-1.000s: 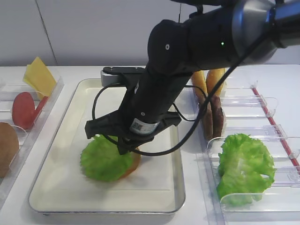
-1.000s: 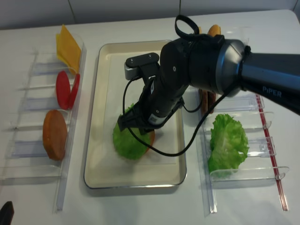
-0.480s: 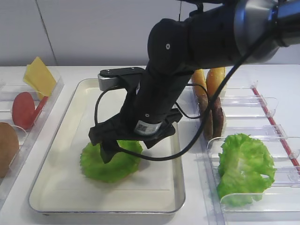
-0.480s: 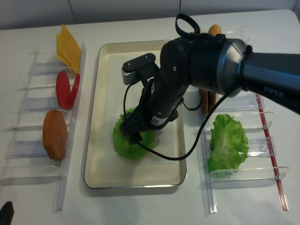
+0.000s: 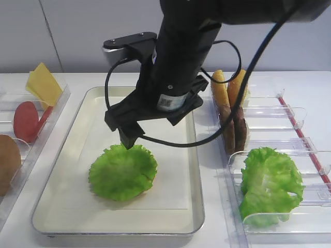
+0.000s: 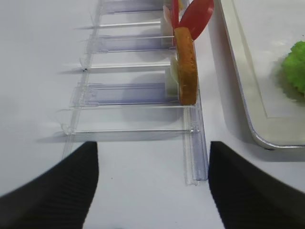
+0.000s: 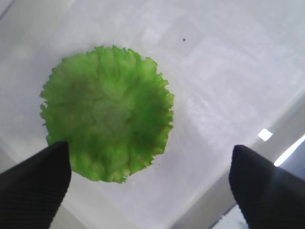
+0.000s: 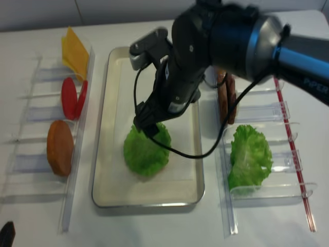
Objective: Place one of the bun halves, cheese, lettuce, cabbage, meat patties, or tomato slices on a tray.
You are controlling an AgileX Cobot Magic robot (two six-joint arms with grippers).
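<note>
The lettuce [image 5: 123, 172] [image 8: 146, 151] lies flat on a bun half on the tray [image 5: 170, 199] [image 8: 115, 98], in its near half. My right gripper [image 7: 150, 179] hangs open above it with nothing between its black fingers [image 5: 127, 138]. From the right wrist the lettuce [image 7: 107, 112] sits just ahead of the left finger, apart from both. My left gripper [image 6: 152, 191] is open over bare table, in front of the left bins. The lettuce's edge [image 6: 299, 67] and the tray's rim [image 6: 248, 95] show at its right.
Clear bins on the left hold cheese [image 5: 44, 82], tomato slices [image 5: 26, 120] and a bun half [image 5: 6, 163] [image 6: 186, 64]. Bins on the right hold bun halves [image 5: 222, 90], meat patties [image 5: 235, 132] and the cabbage, a bulky bunch of ruffled leaves [image 5: 269, 183].
My right gripper opened, let go of the lettuce and rose above the tray. The lettuce settled flat on the bun half. The left gripper stayed as it was.
</note>
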